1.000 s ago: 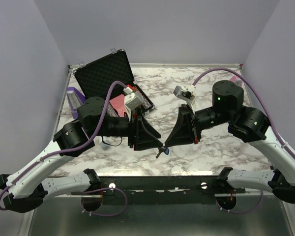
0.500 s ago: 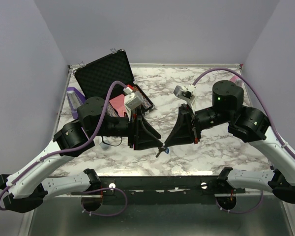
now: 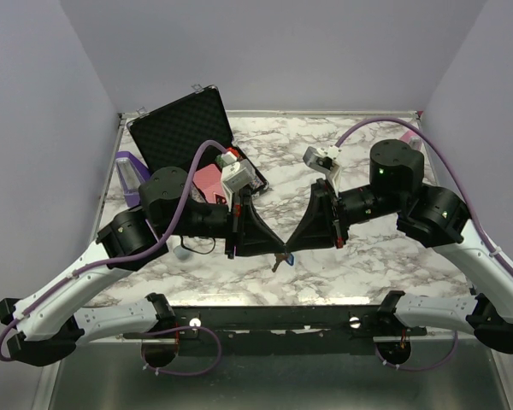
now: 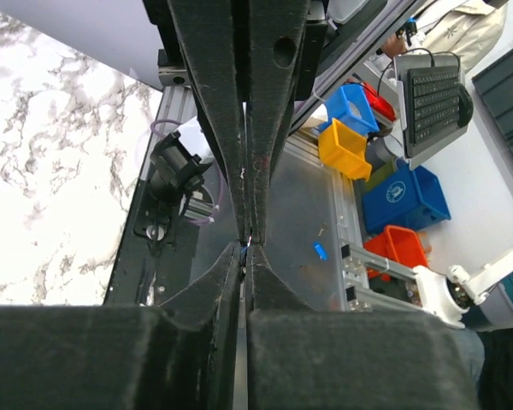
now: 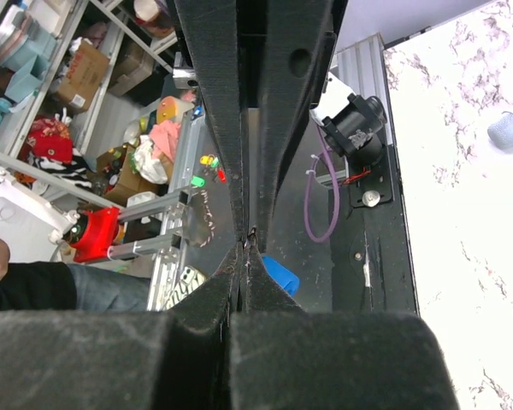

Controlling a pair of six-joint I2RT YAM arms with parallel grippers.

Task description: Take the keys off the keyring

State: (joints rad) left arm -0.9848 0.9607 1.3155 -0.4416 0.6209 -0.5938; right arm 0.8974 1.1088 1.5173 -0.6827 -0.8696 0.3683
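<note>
Left arm [image 3: 111, 256]: extended from its base toward the centre, forearm near level, fingers pointing straight at the opposite gripper.

Left gripper [image 3: 276, 251]: jaws drawn together, only a thin slit between them in its wrist view.

Right arm [image 3: 436, 213]: mirrors the left, elbow bent outward, forearm near level, fingers pointing at the left gripper.

Right gripper [image 3: 291, 249]: jaws pressed together.

Relation: the two grippers meet tip to tip, in line with each other. In each wrist view the opposite gripper enters from the top, its tips against the viewing gripper's own.

keyring [image 5: 280, 278] mostly out of sight
</note>
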